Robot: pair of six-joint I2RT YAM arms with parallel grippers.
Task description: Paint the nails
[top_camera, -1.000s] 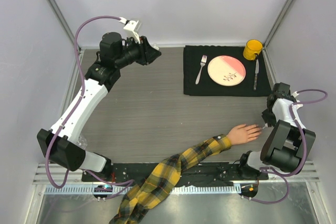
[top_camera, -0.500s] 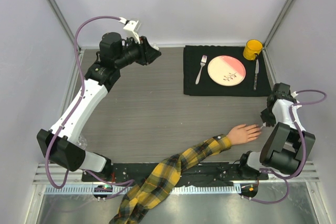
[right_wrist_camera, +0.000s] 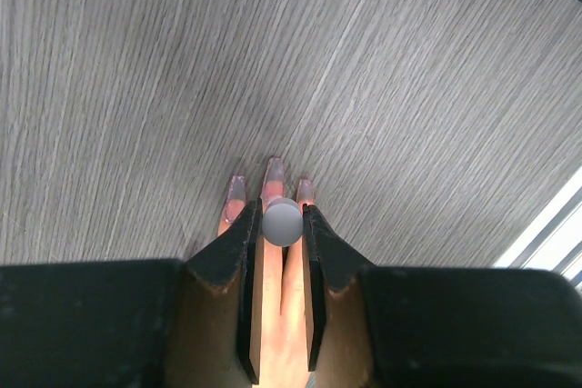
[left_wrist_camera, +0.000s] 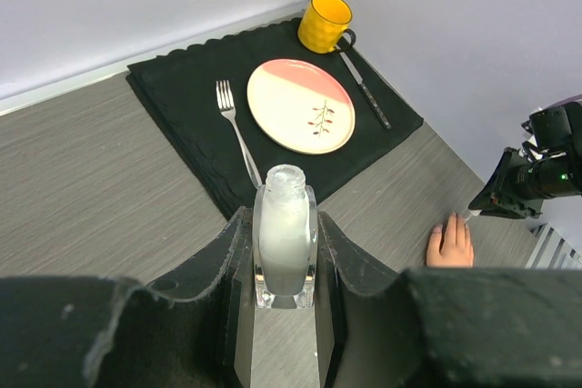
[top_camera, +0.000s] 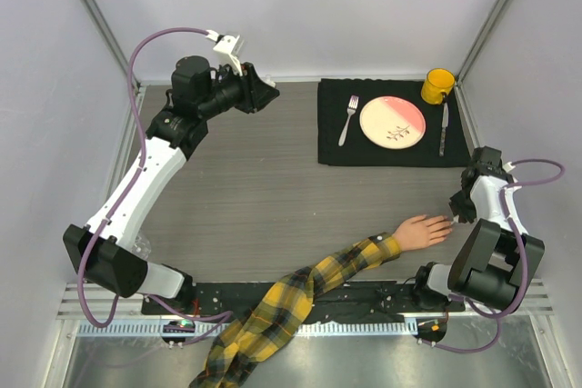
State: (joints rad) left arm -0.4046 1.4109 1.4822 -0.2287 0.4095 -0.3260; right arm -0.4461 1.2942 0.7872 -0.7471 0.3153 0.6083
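A peach mannequin hand (top_camera: 423, 230) with a yellow-and-black plaid sleeve (top_camera: 355, 261) lies palm down near the table's right side. Its nails (right_wrist_camera: 274, 173) look purplish grey and point away in the right wrist view. My right gripper (right_wrist_camera: 282, 224) hovers just over the fingertips, shut on a small round grey brush cap (right_wrist_camera: 282, 221); from above it sits right of the hand (top_camera: 457, 211). My left gripper (left_wrist_camera: 284, 256) is raised at the back left (top_camera: 264, 93), shut on a small clear uncapped bottle (left_wrist_camera: 284, 238) of whitish liquid.
A black placemat (top_camera: 332, 147) at the back right carries a pink-and-cream plate (top_camera: 392, 121), a fork (top_camera: 348, 120), a knife (top_camera: 443, 129) and a yellow mug (top_camera: 437, 85). A metal rail (top_camera: 109, 302) runs along the near edge.
My right gripper has shifted slightly nearer and towards the hand's fingertips, still holding the brush cap. The left arm and bottle have not moved.
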